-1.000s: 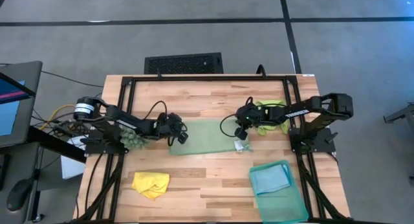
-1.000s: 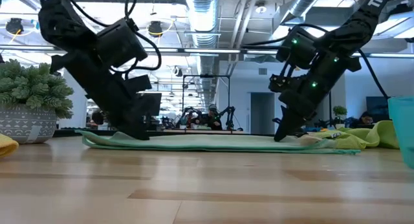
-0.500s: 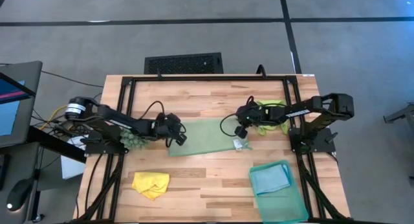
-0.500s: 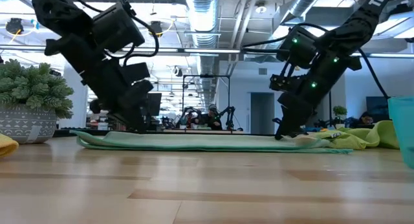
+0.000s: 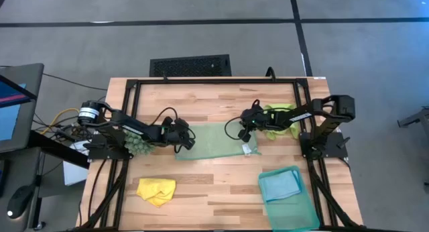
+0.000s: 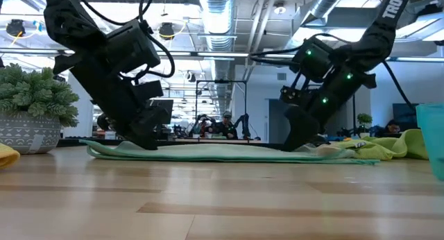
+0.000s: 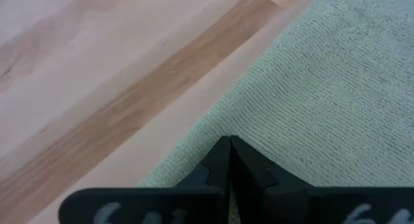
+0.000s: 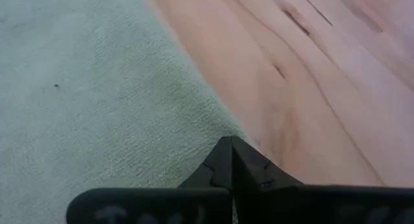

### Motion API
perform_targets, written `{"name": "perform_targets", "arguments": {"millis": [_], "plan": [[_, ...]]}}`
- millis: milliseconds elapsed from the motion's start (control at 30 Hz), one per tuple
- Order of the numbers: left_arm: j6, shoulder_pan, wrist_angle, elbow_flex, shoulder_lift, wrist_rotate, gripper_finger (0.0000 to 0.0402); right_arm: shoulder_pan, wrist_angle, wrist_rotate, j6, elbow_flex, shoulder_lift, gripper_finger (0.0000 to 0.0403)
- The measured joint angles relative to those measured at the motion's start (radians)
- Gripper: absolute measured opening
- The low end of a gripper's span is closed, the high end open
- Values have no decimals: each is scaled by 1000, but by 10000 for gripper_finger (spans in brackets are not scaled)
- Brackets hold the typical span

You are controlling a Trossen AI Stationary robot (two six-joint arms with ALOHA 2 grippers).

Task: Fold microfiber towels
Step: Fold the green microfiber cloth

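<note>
The pale sage green towel (image 5: 213, 142) lies spread flat on the table's middle. My left gripper (image 5: 190, 143) is shut, its tips down on the towel just inside the left edge (image 7: 194, 160). My right gripper (image 5: 244, 133) is shut, its tips down on the towel by the right edge (image 8: 213, 114). The lime green towel (image 5: 279, 119) lies crumpled behind my right arm. The yellow towel (image 5: 156, 190) lies bunched at the near left. The light blue towel (image 5: 280, 184) lies folded in the teal tray (image 5: 303, 215). My left gripper rests its shut fingertips (image 7: 228, 154) on the sage towel close to its left edge (image 7: 184, 166), slanting down from the table's left. The towel lies flat under them; whether cloth is between the fingers, I cannot tell. My right gripper rests its shut fingertips (image 8: 231, 151) on the sage towel close to its right edge (image 8: 223, 123), slanting down from the table's right. The towel lies flat on the wood; whether cloth is between the fingers, I cannot tell.
A dark-green spiky clump in a pot (image 5: 138, 146) stands under my left arm, at the left in the low view (image 6: 35, 108). Black frame rails (image 5: 214, 80) run around the table. Bare wood (image 5: 214, 188) lies near, between the yellow towel and the tray.
My right gripper has slid along the towel's right edge toward the far edge and a little left, staying shut and low. My left gripper has shifted slightly left, then back right, tipping and returning. The towel stays flat.
</note>
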Motion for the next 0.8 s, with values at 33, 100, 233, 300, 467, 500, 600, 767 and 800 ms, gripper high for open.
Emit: {"name": "perform_targets", "arguments": {"millis": [33, 100, 233, 300, 467, 500, 600, 767, 800], "plan": [[0, 1, -7, -1, -7, 5, 0, -3, -15, 0, -4, 0, -9, 15], [1, 1, -21, -2, -30, 19, 0, -5, -53, 6, -5, -3, -41, 14], [12, -1, -52, -7, -84, 28, 0, 12, -107, 58, -7, -3, -136, 18], [27, -12, -36, -7, -110, 12, 0, 26, -146, 62, -8, -4, -172, 20], [33, -33, 24, -6, -115, 33, 0, 53, -200, 54, -8, -4, -189, 19], [38, -33, 38, -6, -114, 69, 0, 59, -195, 48, -8, -4, -176, 18], [62, -27, 92, -6, -79, 214, 0, 65, -188, -12, -49, -4, -129, 16], [97, 15, 187, 2, 18, 208, 0, 55, -161, 23, -59, -2, -74, 17], [114, 34, 182, 8, 33, 185, 0, 50, -171, 29, -53, -1, -74, 17]]}}
